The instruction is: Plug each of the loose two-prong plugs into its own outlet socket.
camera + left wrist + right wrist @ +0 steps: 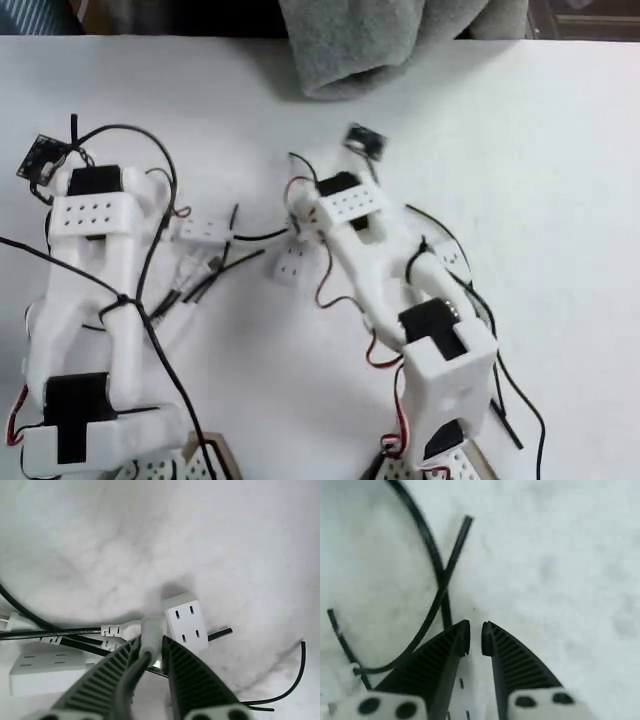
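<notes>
Left wrist view: the left gripper (151,647) is seen closed on a white two-prong plug (152,629), which is held just beside a white outlet block (186,622) lying on the white table (225,540). A second outlet block (45,665) and black cables (30,615) are found nearby. By the right wrist view, the right gripper (475,639) is shown all but closed, with nothing gripped between its tips. A white socket face (462,695) is glimpsed beneath it, and loose black leads (437,570) are spread beyond.
</notes>
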Action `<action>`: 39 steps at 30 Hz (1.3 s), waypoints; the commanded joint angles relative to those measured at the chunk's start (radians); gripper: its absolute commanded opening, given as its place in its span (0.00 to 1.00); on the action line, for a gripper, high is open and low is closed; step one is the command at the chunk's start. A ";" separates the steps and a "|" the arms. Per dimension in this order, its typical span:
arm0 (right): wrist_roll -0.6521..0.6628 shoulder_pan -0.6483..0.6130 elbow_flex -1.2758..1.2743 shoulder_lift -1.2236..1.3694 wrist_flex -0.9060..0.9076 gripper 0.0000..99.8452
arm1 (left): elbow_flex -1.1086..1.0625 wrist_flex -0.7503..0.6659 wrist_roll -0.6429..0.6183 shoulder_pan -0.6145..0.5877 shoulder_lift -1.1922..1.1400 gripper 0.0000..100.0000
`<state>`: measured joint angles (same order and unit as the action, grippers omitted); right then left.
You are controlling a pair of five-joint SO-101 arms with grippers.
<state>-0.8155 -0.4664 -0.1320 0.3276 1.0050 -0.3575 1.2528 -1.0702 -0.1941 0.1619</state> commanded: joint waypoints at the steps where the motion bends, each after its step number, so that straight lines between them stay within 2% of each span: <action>1: -0.063 0.074 0.008 0.002 0.018 0.05 | 0.037 -0.020 0.012 -0.007 0.007 0.02; 3: -0.005 0.065 0.017 0.007 0.019 0.06 | 0.037 -0.020 0.012 -0.007 0.007 0.02; 6: 0.077 0.016 0.058 -0.010 0.082 0.15 | 0.037 -0.021 0.012 -0.007 0.007 0.02; 10: 0.080 -0.073 0.084 -0.050 0.154 0.32 | 0.037 -0.021 0.012 -0.008 0.007 0.02; 13: 0.084 -0.127 0.080 -0.070 0.157 0.38 | 0.037 -0.021 0.012 -0.010 0.007 0.02; 20: 0.087 -0.179 0.057 -0.087 0.156 0.38 | 0.037 -0.021 0.012 -0.012 0.007 0.02; 24: 0.141 -0.179 0.055 -0.173 0.157 0.38 | 0.038 -0.021 0.012 -0.012 0.007 0.02; 28: 0.140 -0.219 0.052 -0.239 0.151 0.38 | 0.041 -0.021 0.012 -0.012 0.007 0.02; 33: 0.140 -0.321 0.052 -0.159 0.094 0.38 | 0.041 -0.021 0.015 -0.012 0.007 0.02; 39: 0.141 -0.326 0.069 0.010 -0.044 0.38 | 0.044 -0.021 0.097 -0.012 0.008 0.02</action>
<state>-0.6882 -0.7902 -0.0905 0.2846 1.0296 -0.3575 1.2528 -0.9966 -0.1941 0.1619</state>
